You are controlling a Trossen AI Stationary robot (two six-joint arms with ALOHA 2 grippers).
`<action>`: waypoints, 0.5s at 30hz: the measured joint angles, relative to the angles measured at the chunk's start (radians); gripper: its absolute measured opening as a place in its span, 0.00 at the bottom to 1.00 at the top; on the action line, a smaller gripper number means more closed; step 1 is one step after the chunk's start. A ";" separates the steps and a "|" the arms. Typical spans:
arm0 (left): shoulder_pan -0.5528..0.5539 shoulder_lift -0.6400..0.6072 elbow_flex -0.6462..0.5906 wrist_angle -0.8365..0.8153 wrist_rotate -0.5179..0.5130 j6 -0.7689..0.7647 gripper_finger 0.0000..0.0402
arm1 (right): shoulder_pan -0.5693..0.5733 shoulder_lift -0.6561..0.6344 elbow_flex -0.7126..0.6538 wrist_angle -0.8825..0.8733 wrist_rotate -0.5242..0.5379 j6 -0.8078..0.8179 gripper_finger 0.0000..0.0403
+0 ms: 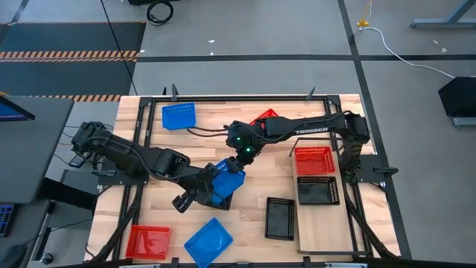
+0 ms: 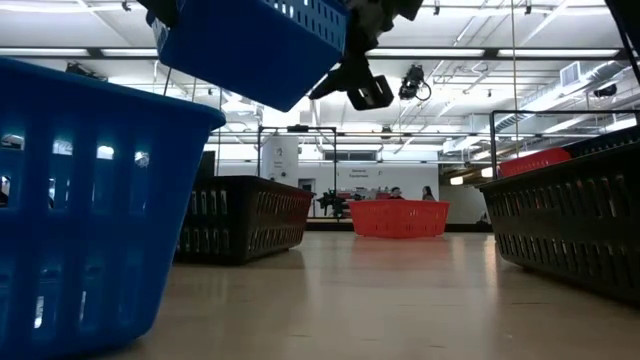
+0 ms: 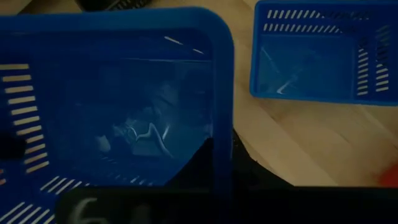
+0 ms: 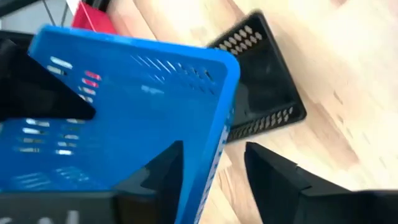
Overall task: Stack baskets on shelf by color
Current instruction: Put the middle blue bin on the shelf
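The planked wooden tabletop (image 1: 245, 223) stands in a bright open hall. On the pale wood shelf (image 1: 320, 223) at its right edge sit 1 red and 1 black basket. Mid-table, the left gripper (image 1: 210, 187) holds 1 blue plastic mesh basket (image 1: 227, 180) aloft, clamped on its rim. The right gripper (image 1: 248, 155), fingers spread astride its rim, looks like it is taking a handover; next it must close.

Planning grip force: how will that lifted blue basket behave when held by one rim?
The blue basket hangs tilted in the left gripper, so it is probably light. It keeps its shape, suggesting fairly stiff plastic. Its glossy rim might slip or pivot between the fingers.
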State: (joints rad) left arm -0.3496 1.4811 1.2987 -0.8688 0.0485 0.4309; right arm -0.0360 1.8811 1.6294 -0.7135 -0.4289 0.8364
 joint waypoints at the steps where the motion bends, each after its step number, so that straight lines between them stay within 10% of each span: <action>1: 0.000 0.000 0.000 0.002 0.000 0.000 0.02 | 0.000 0.000 0.000 -0.009 -0.007 0.000 0.39; 10: -0.001 -0.004 -0.001 0.025 -0.101 -0.020 0.08 | 0.003 0.000 0.000 -0.020 0.003 0.001 0.05; 15: -0.002 -0.020 0.000 0.038 -0.139 -0.024 0.20 | 0.011 0.000 -0.001 -0.036 0.017 0.001 0.03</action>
State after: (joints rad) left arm -0.3519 1.4611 1.2991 -0.8303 -0.0905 0.4070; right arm -0.0247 1.8812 1.6282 -0.7490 -0.4123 0.8375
